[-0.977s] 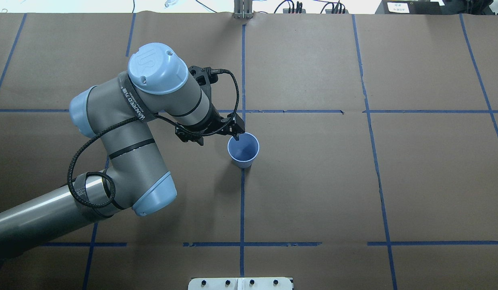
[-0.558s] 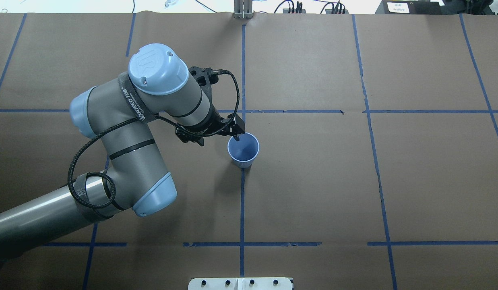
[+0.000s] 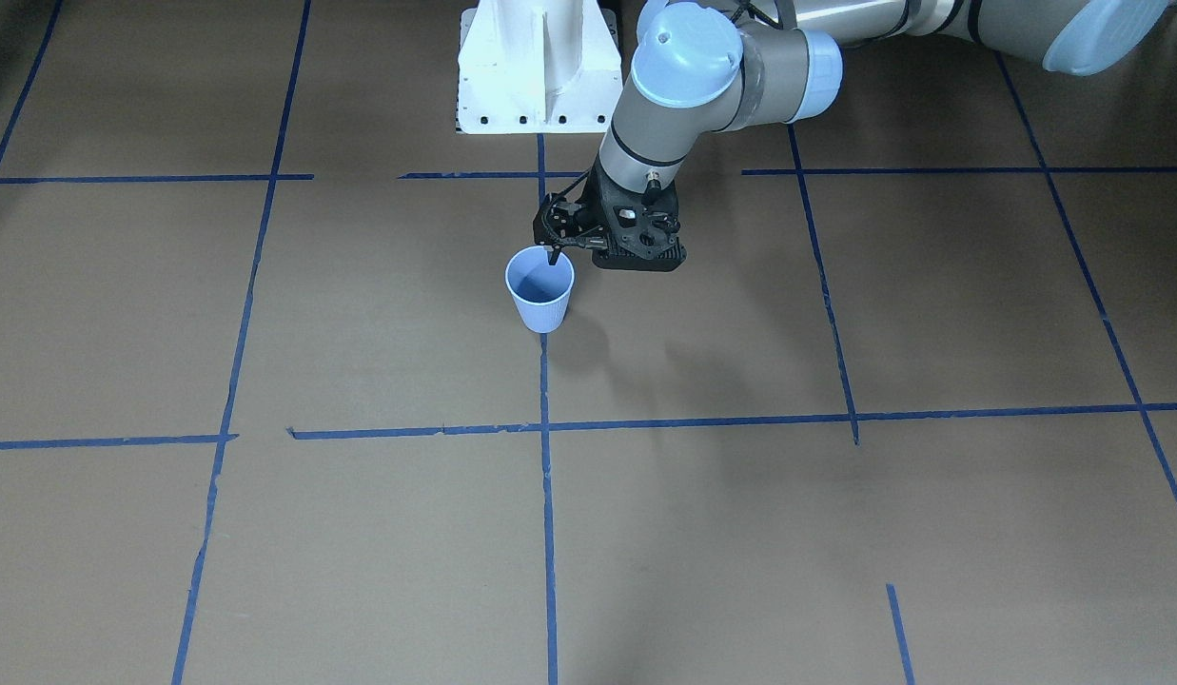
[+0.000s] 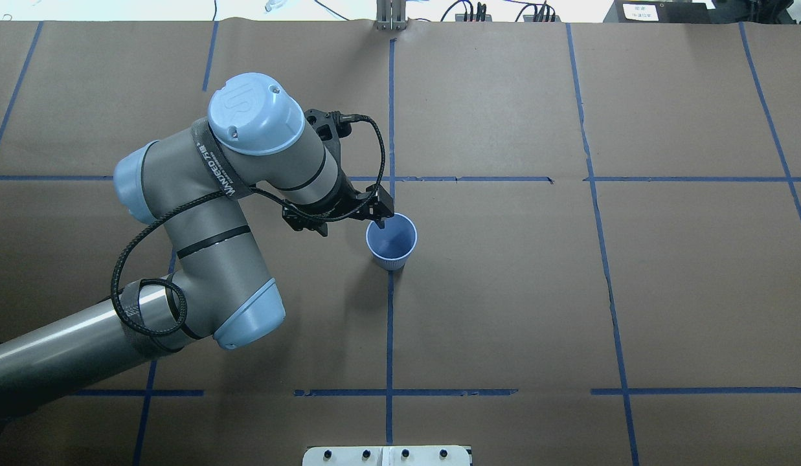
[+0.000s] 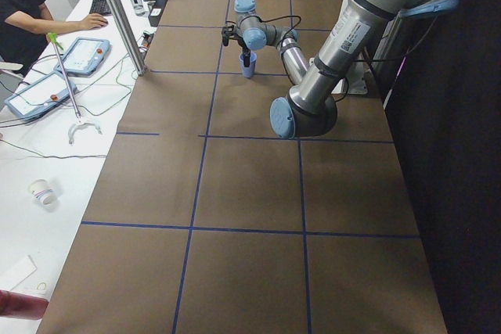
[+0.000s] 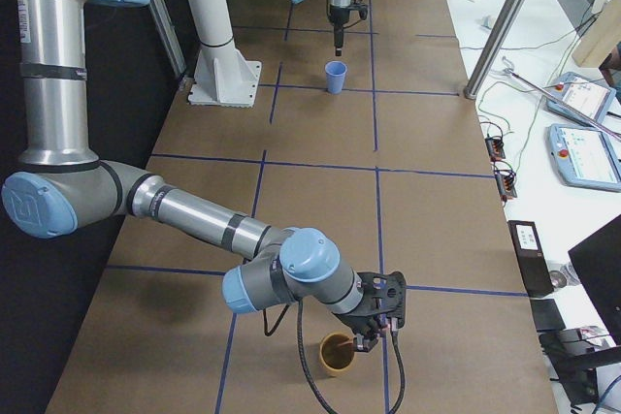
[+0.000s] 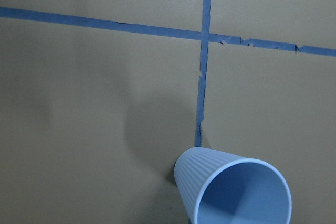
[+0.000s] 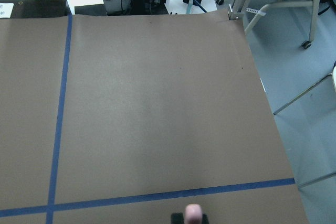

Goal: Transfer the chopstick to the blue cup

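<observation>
exterior right | chopstick (image 6: 337,41) over brown cup | right gripper (image 6: 365,340) at brown cup (image 6: 333,360)

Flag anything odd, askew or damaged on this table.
Only the blue tape grid: it is torn and jagged near the crossing beyond the blue cup. The cup stands upright, nothing spilled.

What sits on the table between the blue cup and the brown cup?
Nothing: in the exterior right view, only bare paper with blue tape lines runs from the blue cup to the brown cup.
</observation>
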